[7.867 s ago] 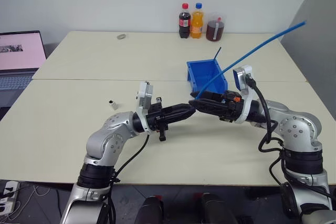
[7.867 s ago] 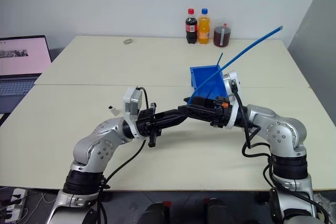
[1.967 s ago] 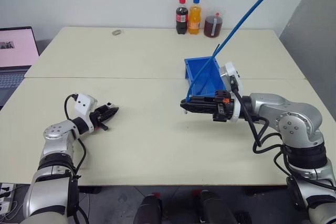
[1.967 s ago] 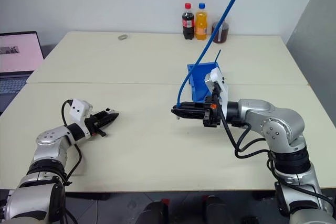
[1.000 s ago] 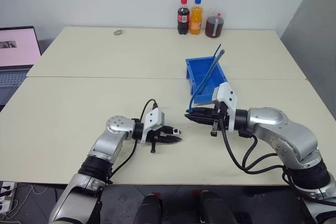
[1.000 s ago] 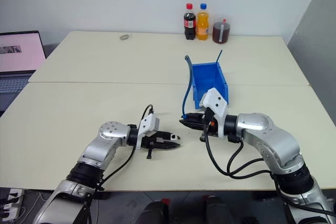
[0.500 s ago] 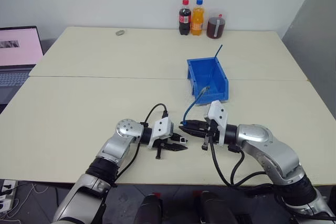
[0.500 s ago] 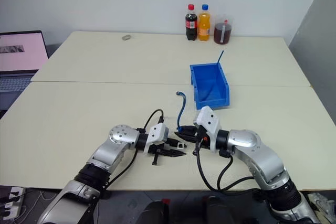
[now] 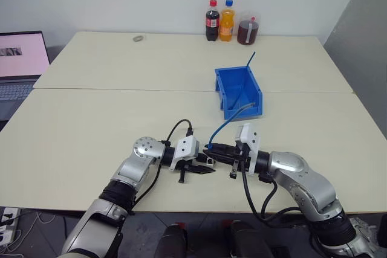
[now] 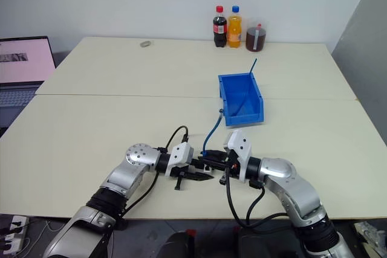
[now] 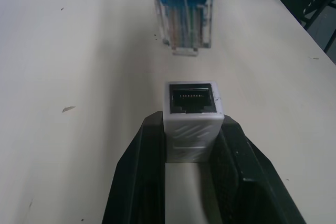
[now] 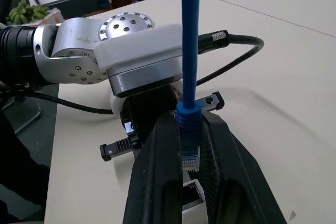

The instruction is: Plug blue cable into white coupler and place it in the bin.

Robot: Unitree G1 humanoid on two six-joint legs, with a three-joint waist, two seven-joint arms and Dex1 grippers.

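Observation:
My left gripper is shut on the white coupler, low over the table's near edge. The coupler's dark socket faces the blue cable's clear plug, with a small gap between them. My right gripper is shut on the blue cable just behind that plug and points at the left gripper from the right. From there the cable arcs up and back, and its free end hangs in front of the blue bin. The bin stands on the table behind both grippers.
Three drinks stand at the table's far edge, with a small grey object to their left. An open laptop sits at the far left. A thin blue strand sticks up from the bin's far corner.
My right gripper has come down and nearer with the plug, closing in on the coupler. The cable's free end has swung down in front of the bin. The left gripper has come down too.

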